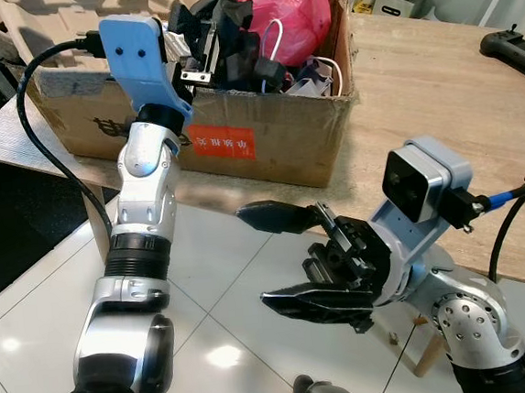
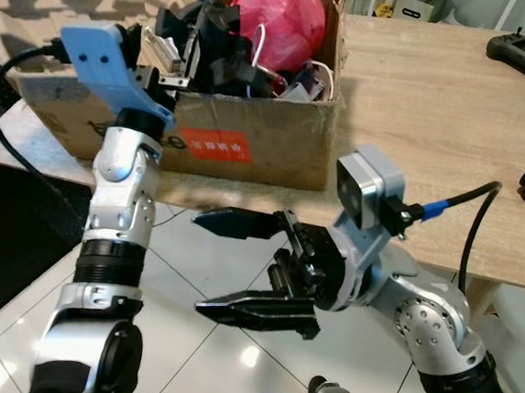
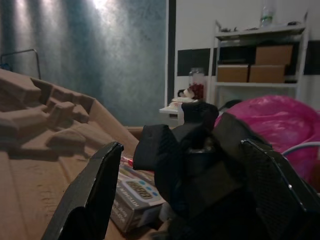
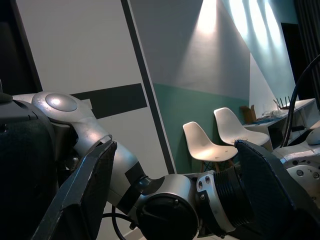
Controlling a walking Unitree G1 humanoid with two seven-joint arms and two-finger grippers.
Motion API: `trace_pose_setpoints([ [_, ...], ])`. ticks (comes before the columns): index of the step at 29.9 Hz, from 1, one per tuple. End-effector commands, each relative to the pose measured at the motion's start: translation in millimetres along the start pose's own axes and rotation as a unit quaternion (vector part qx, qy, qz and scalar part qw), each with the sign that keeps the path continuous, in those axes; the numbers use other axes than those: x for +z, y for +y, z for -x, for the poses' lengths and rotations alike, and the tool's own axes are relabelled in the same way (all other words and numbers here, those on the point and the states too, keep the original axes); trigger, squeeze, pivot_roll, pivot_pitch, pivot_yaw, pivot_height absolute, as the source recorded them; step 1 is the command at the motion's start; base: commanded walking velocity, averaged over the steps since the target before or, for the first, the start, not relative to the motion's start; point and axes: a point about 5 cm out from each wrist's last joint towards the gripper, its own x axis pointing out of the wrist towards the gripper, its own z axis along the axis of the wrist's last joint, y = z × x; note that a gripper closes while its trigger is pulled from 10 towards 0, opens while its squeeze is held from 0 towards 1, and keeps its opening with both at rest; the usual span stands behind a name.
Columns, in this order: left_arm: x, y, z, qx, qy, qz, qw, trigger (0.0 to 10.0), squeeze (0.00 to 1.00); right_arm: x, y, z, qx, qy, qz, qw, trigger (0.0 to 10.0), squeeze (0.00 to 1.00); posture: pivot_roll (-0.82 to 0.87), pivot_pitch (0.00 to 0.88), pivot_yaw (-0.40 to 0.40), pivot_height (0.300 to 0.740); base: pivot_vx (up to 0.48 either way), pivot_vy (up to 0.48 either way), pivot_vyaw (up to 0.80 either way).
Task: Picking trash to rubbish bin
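Two pincers are showing in the head views. The left pincer (image 1: 208, 45) is reaching up over the cardboard box (image 1: 276, 145), which is serving as the rubbish bin and is sitting on the wooden worktop (image 1: 438, 98) at about 12 o'clock from the robot. In the left wrist view its two black fingers (image 3: 87, 195) are standing apart, with a crumpled black item (image 3: 195, 160) lying between them; whether the pads are pressing on it or merely flanking it cannot be told.

Step in hand, as a judgement: the deposit phase is taking place, with the black item at or over the box's load. The next move is calling for one of two things. If the item is resting on the pile, the left pincer is needing only to lift clear without snagging the white cable loop (image 1: 272, 39). If it is hanging from the fingers, a wider opening is needed first.

The right pincer (image 1: 281, 255) is hovering over the white tiled floor (image 1: 32, 299) at about 1 o'clock, below the worktop edge, its long fingers spread wide and carrying nothing.

The box is heaped above its rim: a pink plastic bag (image 1: 288, 10) is bulging at the far side, dark scraps are filling the middle, and a small printed carton (image 3: 135, 192) is lying beside the black item. An orange label (image 1: 223, 142) is marking the near wall.
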Motion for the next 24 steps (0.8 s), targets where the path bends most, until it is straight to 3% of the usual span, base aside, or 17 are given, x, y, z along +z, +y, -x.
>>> trace_pose_setpoints([
  [1, 7, 2.7, -0.2, -0.007, -0.02, 0.024, 0.999, 10.0, 0.0, 1, 5.8, -6.1, 0.021, 0.002, 0.006, 1.0, 10.0, 0.0, -0.06, 0.223, 0.044, 0.74, 0.0, 0.0, 0.0],
  [2, 7, 2.7, -0.2, -0.007, -0.02, 0.024, 0.999, 10.0, 0.0, 1, 5.8, -6.1, 0.021, 0.002, 0.006, 1.0, 10.0, 0.0, -0.06, 0.223, 0.044, 0.74, 0.0, 0.0, 0.0],
  [4, 13, 7.9, 5.6, -0.019, -0.044, 0.127, 0.991, 10.0, 0.0, -3, 5.3, -5.4, 0.023, 0.007, -0.002, 1.0, 10.0, 0.0, -0.05, 0.217, 0.04, 0.74, 0.0, 0.0, 0.0],
  [5, 13, 7.9, 5.6, -0.019, -0.044, 0.127, 0.991, 10.0, 0.0, -3, 5.3, -5.4, 0.023, 0.007, -0.002, 1.0, 10.0, 0.0, -0.05, 0.217, 0.04, 0.74, 0.0, 0.0, 0.0],
  [6, 14, 11.6, 10.4, -0.028, -0.05, 0.152, 0.987, 10.0, 0.0, -5, 5.2, -4.3, 0.025, 0.01, -0.009, 1.0, 10.0, 0.0, -0.05, 0.215, 0.037, 0.74, 0.0, 0.0, 0.0],
  [8, 14, 11.6, 10.4, -0.028, -0.05, 0.152, 0.987, 10.0, 0.0, -5, 5.2, -4.3, 0.025, 0.01, -0.009, 1.0, 10.0, 0.0, -0.05, 0.215, 0.037, 0.74, 0.0, 0.0, 0.0],
  [10, 19, 13.1, 23.5, -0.084, -0.064, 0.203, 0.973, 10.0, 0.0, -13, 3.9, 0.0, 0.026, 0.028, -0.028, 0.999, 10.0, 0.0, -0.04, 0.211, 0.026, 0.74, 0.0, 0.0, 0.0],
  [11, 19, 13.1, 23.5, -0.084, -0.064, 0.203, 0.973, 10.0, 0.0, -13, 3.9, 0.0, 0.026, 0.028, -0.028, 0.999, 10.0, 0.0, -0.04, 0.211, 0.026, 0.74, 0.0, 0.0, 0.0],
  [13, 28, 14.6, 38.4, -0.15, -0.085, 0.242, 0.955, 10.0, 0.0, -23, 2.1, 6.8, 0.019, 0.052, -0.046, 0.997, 10.0, 0.0, -0.03, 0.214, 0.016, 0.74, 0.0, 0.0, 0.0],
  [16, 28, 14.6, 38.4, -0.15, -0.085, 0.242, 0.955, 10.0, 0.0, -23, 2.1, 6.8, 0.019, 0.052, -0.046, 0.997, 10.0, 0.0, -0.03, 0.214, 0.016, 0.74, 0.0, 0.0, 0.0],
  [20, 32, 1.3, 82.1, -0.324, -0.058, 0.256, 0.909, 10.0, 0.0, -34, 1.7, 17.5, 0.003, 0.077, -0.069, 0.995, 10.0, 0.0, -0.03, 0.213, 0.005, 0.74, 0.0, 0.0, 0.0],
  [23, 28, -2.1, 92.4, -0.351, -0.038, 0.254, 0.901, 10.0, 0.0, -37, 1.6, 20.6, -0.003, 0.081, -0.074, 0.994, 10.0, 0.0, -0.02, 0.21, 0.0, 0.74, 0.0, 0.0, 0.0],
  [24, 16, -1.5, 104.0, -0.352, -0.003, 0.257, 0.9, 10.0, 0.0, -43, 2.0, 28.3, -0.015, 0.093, -0.09, 0.991, 10.0, 0.0, -0.02, 0.202, -0.005, 0.74, 0.0, 0.0, 0.0],
])
